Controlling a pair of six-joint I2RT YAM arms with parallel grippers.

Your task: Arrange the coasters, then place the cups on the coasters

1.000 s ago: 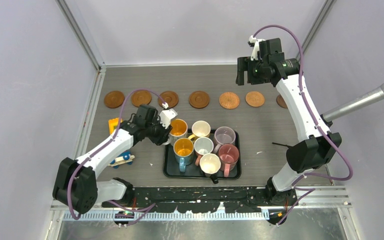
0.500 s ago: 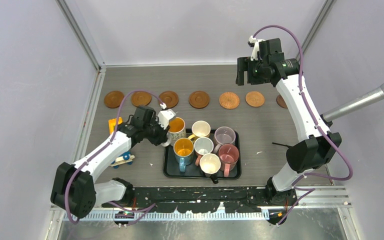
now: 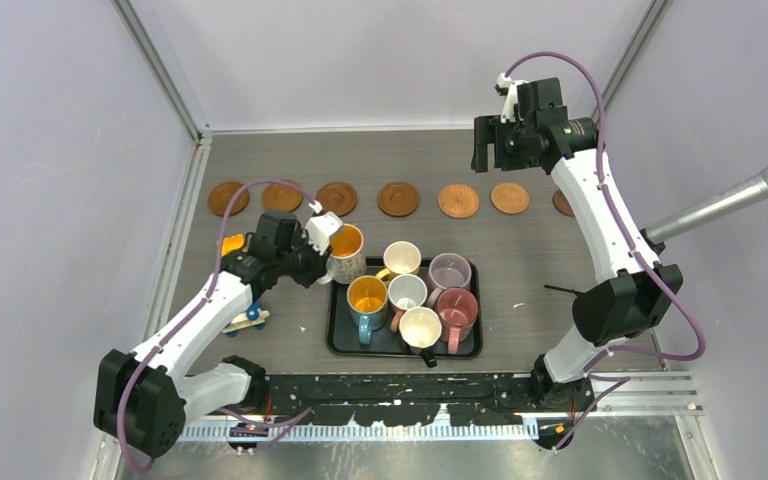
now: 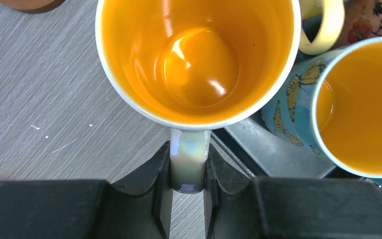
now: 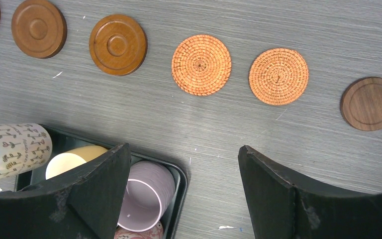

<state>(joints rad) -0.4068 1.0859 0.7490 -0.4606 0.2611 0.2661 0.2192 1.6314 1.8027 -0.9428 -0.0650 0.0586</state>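
Grey wood-grain table (image 3: 520, 250) inside pale lilac walls, as recorded from above and from both wrists. Seven coasters (image 3: 398, 199) set out in one row across the far part, left to right, each apart from its neighbours, two of them woven and orange, toward the right end. Black tray (image 3: 360, 348) near the middle, six mugs standing in it, among them a blue mug (image 3: 367, 297) with an orange inside at its left side. Left gripper (image 4: 189, 169) clamped tight on the handle of a white mug (image 4: 199, 55) with an orange inside, held over the tray's far left corner, just beside the blue mug; contact with the tray not discernible. Right gripper (image 5: 184, 152) spread wide and empty, high over the far right of the table, above the coaster row. Yellow toy block (image 3: 228, 245) left of the left arm, partly hidden.
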